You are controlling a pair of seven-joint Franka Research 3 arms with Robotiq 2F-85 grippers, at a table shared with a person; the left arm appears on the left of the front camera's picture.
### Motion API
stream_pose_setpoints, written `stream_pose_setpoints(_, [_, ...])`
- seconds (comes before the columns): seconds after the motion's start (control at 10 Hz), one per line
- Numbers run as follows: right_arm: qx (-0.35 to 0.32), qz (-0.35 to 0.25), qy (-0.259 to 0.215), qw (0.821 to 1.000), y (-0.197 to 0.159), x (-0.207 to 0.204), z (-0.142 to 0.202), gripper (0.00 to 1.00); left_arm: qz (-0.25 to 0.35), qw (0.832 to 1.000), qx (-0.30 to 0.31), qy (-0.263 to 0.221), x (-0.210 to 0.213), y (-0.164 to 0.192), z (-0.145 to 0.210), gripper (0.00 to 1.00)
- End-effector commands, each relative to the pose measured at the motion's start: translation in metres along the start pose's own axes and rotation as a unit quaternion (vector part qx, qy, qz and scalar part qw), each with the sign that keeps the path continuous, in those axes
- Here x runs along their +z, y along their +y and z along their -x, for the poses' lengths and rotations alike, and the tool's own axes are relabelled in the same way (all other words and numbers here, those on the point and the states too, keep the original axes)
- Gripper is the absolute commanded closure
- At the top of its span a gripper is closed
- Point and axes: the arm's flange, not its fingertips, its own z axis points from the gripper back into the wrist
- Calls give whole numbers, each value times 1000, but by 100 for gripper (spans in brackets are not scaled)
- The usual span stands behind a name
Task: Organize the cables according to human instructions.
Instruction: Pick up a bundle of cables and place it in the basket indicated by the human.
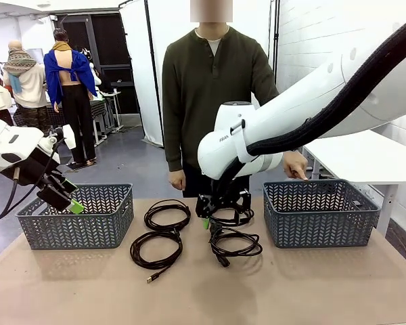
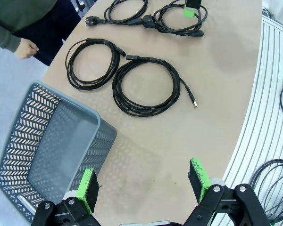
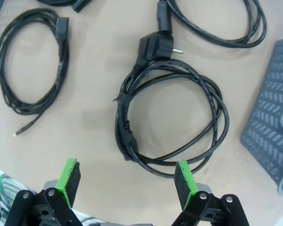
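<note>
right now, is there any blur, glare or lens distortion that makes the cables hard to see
Front view: even soft light, faint shadows under the baskets, cables sharp. Left wrist view: wide-angle lens bows the table edge, no glare. Right wrist view: coil crisp, with a soft shadow beside it.

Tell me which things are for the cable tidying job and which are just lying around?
For the job: four thin black coiled cables; two grey plastic lattice baskets; person's pointing hand; open left end effector; open right end effector.
Just lying about: white side table; white fabric screen.
</note>
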Motion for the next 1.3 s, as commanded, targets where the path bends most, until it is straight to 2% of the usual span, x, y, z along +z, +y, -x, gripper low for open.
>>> stream_pose_setpoints(0.0, [-20, 21, -19, 999, 5, -10, -9, 0, 7, 1000, -1, -6, -1, 2, 2, 0])
stream_pose_setpoints(0.3, [-22, 31, -21, 999, 7, -13, -9, 0, 7, 1000, -1, -6, -1, 2, 2, 0])
stream_pose_setpoints(0.4, [-11, 10, -9, 1000, 0, -12, -4, 0, 7, 1000, -1, -6, -1, 2, 2, 0])
stream_pose_setpoints(0.9, [-11, 13, -10, 1000, 0, -12, -4, 0, 7, 1000, -1, -6, -1, 2, 2, 0])
stream_pose_setpoints(1.2, [-14, 12, -5, 1000, 4, -26, -23, 0, 7, 1000, -1, -6, -1, 2, 2, 0])
